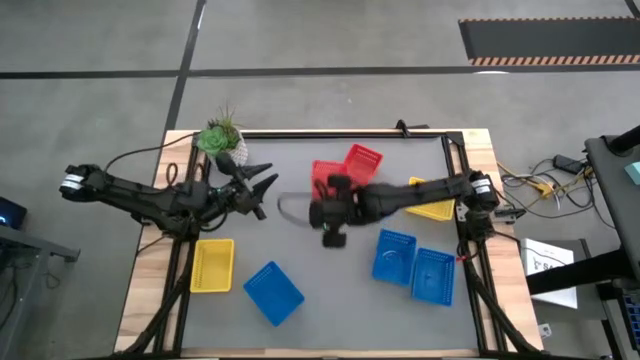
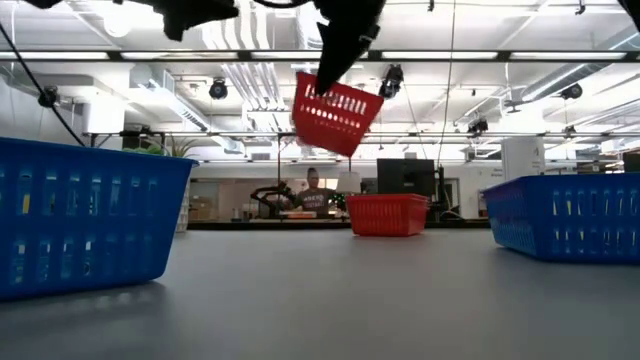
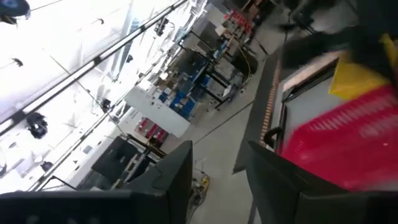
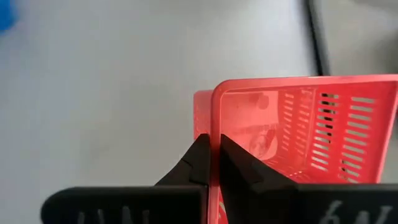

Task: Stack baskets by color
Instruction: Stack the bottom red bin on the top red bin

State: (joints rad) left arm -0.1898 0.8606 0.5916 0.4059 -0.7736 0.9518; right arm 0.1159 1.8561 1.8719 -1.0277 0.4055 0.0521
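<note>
My right gripper (image 4: 214, 142) is shut on a red basket (image 2: 336, 114), which hangs tilted in the air over the middle of the table; from above, it (image 1: 324, 178) shows partly under the gripper (image 1: 328, 200). Another red basket (image 1: 364, 158) rests on its base farther back. My left gripper (image 1: 264, 190) stands open and raised near the plant, with nothing between its fingers (image 3: 180, 180). Two blue baskets (image 1: 395, 255) (image 1: 433, 275) lie at the near right and a third (image 1: 273, 292) at the near left. One yellow basket (image 1: 212, 265) lies at the near left and another (image 1: 434, 208) under my right arm. My right gripper pinches one wall of the red basket at its rim (image 4: 215, 118), near a corner, with one finger inside the basket (image 4: 239, 165) and one outside. The fingers slant down from the table's right side. The basket hangs tilted below them, lifted clear of the table.
A white potted plant (image 1: 222, 138) stands at the far left corner, close to my left gripper. A dark frame (image 1: 340, 134) borders the grey mat. Bare mat lies in the near middle, between the blue baskets.
</note>
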